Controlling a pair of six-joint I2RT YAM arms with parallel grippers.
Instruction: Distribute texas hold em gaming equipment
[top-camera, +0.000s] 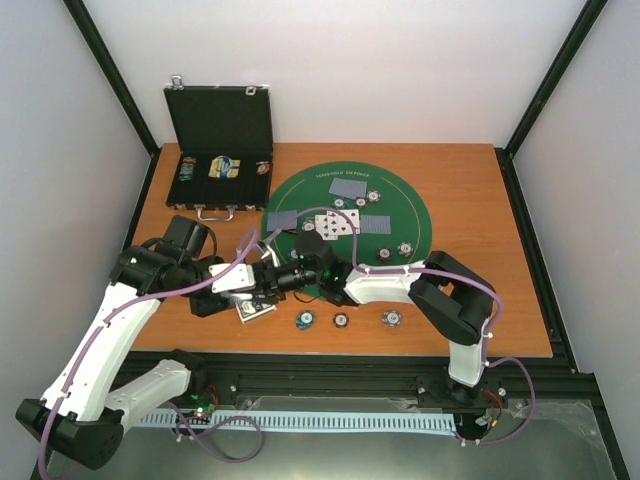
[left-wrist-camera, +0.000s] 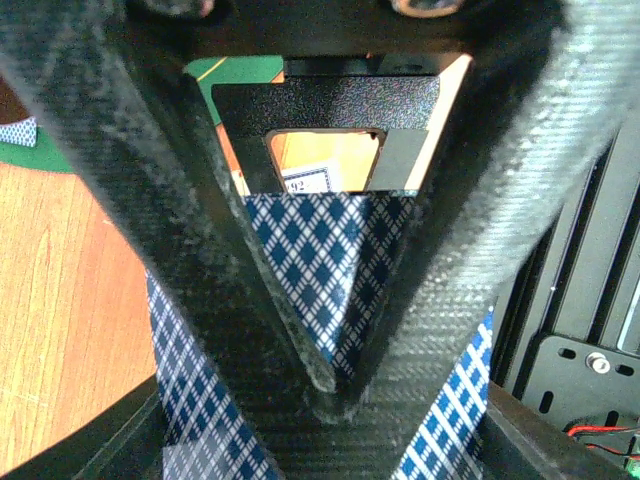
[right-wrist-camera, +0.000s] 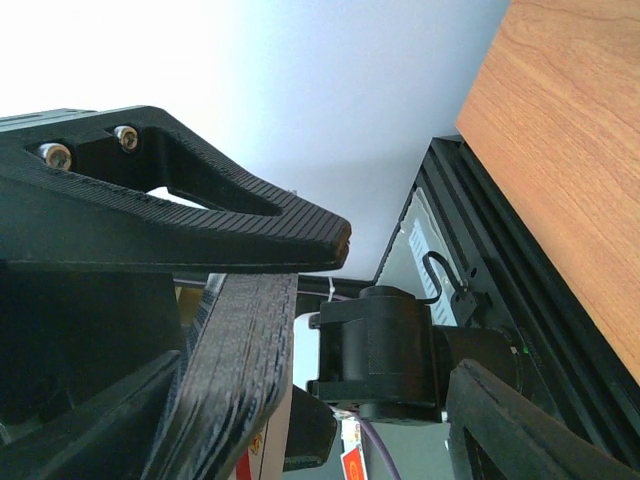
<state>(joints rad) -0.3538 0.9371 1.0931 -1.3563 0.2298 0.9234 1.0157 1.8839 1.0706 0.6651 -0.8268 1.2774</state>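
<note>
the left gripper (left-wrist-camera: 330, 385) is squeezed tight on a stack of playing cards (left-wrist-camera: 320, 260) with blue and white diamond backs. its two fingers come together in a v and the cards stick out past the tip toward 6 o'clock. at the 12 o'clock end of the cards a black finger (left-wrist-camera: 330, 110) of the other arm lies over them.

from above, the two arms meet at the 7 o'clock edge of the round green mat (top-camera: 400, 200). the right gripper (right-wrist-camera: 320, 262) points at the left one. i cannot tell if its jaws are apart or together.

on the mat, some face-down cards (top-camera: 350, 187) lie near 12, 9 and the middle. a few white-faced cards (top-camera: 335, 222) lie in the middle. two striped chips (top-camera: 405, 248) sit at 4 o'clock on the mat. three more poker chips (top-camera: 341, 320) lie in a row on the wooden table (top-camera: 480, 300), at 6 o'clock from the mat.

the open black case (top-camera: 220, 120) stands at 10 o'clock on the table.
</note>
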